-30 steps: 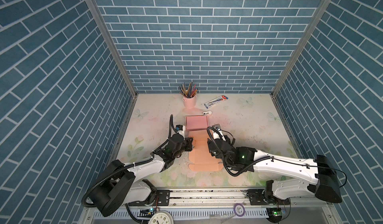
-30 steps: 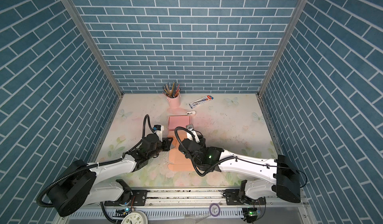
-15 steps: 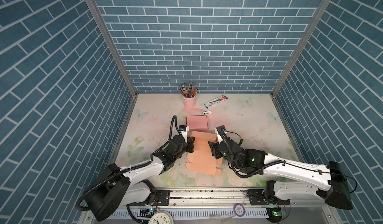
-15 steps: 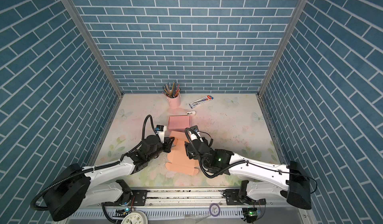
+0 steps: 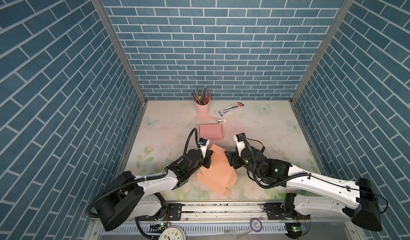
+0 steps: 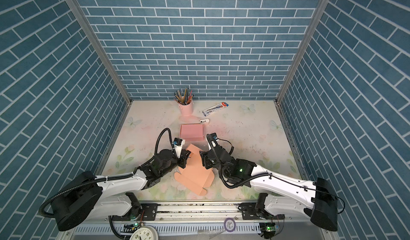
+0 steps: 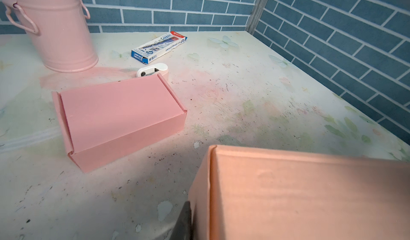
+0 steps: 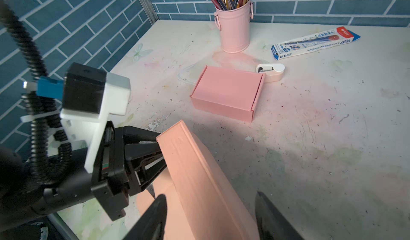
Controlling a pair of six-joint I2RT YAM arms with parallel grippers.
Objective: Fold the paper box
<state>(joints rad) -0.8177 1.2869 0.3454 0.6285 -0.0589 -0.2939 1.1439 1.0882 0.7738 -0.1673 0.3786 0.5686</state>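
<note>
**Paper box between both arms**

The paper box [image 5: 218, 172] lies half raised at the table's [image 5: 261, 130] front centre, its long axis running back to front. The left gripper [image 5: 209, 159] pinches its left edge. The right gripper [image 5: 230, 164], jaws wide, waits just beside its right edge.

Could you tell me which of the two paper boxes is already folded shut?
The pink box: it is closed on all sides and untouched, whereas the orange box lies mostly flat with its flaps spread.
</note>
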